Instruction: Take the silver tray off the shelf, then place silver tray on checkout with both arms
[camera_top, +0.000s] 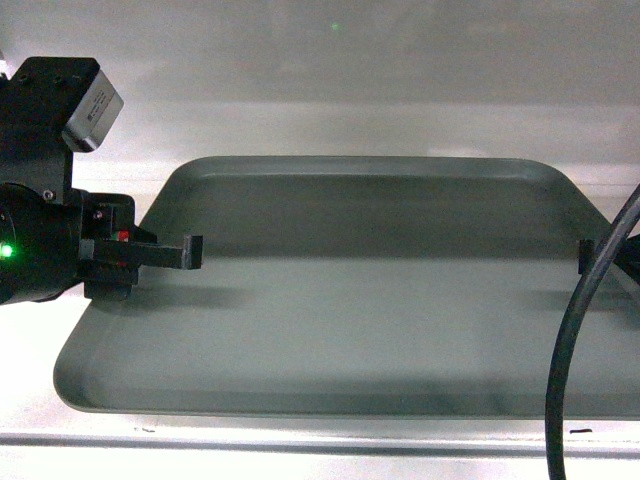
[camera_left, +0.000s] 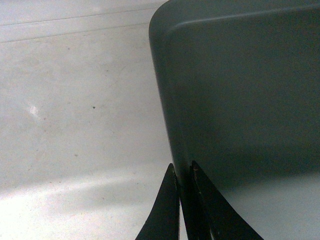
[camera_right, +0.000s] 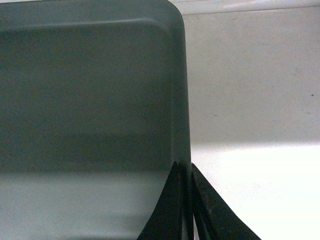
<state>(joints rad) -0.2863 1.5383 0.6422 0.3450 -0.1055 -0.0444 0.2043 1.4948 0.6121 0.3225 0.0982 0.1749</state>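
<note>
The silver tray (camera_top: 370, 300) lies level over the white shelf (camera_top: 300, 440), its long side toward me. Whether it rests on the board or is raised, I cannot tell. My left gripper (camera_top: 186, 255) is shut on the tray's left rim. In the left wrist view its fingertips (camera_left: 182, 171) pinch the rim of the tray (camera_left: 240, 90), one inside and one outside. My right gripper (camera_top: 590, 256) is mostly cut off at the right edge. In the right wrist view it (camera_right: 183, 168) is shut on the right rim of the tray (camera_right: 90, 100). The checkout is out of view.
The pale back panel (camera_top: 350, 60) rises right behind the tray. A thick black cable (camera_top: 572, 340) hangs across the right side in the head view. Bare white shelf board lies left of the tray (camera_left: 75, 125) and right of it (camera_right: 250, 100).
</note>
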